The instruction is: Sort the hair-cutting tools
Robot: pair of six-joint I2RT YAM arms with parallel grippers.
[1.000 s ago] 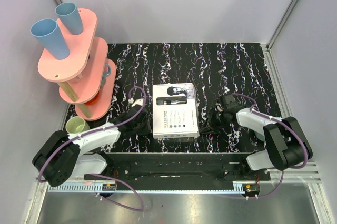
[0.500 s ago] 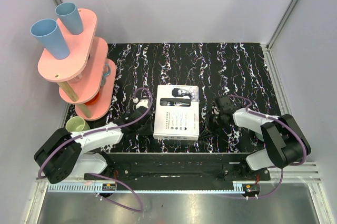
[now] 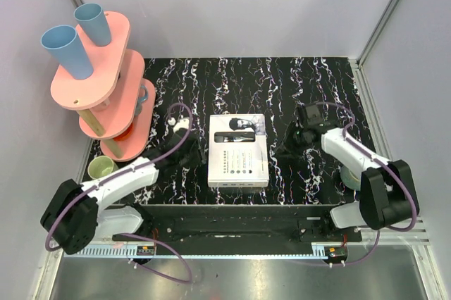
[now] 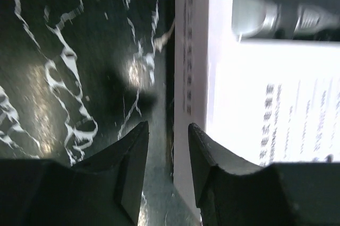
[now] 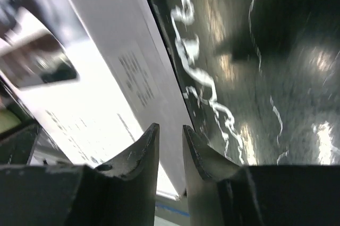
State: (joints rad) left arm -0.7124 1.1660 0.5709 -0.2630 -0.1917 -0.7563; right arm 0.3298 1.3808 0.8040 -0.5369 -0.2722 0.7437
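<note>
A closed white box (image 3: 238, 151) lies flat in the middle of the black marbled table. A black and grey clipper shape (image 3: 232, 136) shows on its far top; I cannot tell print from window. It also shows in the left wrist view (image 4: 276, 14). No loose comb pieces are in view. My left gripper (image 3: 189, 158) is low at the box's left side (image 4: 191, 88), jaws a narrow gap apart and empty. My right gripper (image 3: 285, 148) is at the box's right side (image 5: 154, 72), jaws nearly together and empty.
A pink tiered stand (image 3: 106, 82) with two blue cups (image 3: 67, 50) stands at the far left. A pale green cup (image 3: 103, 167) sits beside its foot. White walls close in the table on three sides.
The box has shifted slightly right and turned square to the table's front edge. The right wrist has pulled back from the box. The left wrist has risen slightly.
</note>
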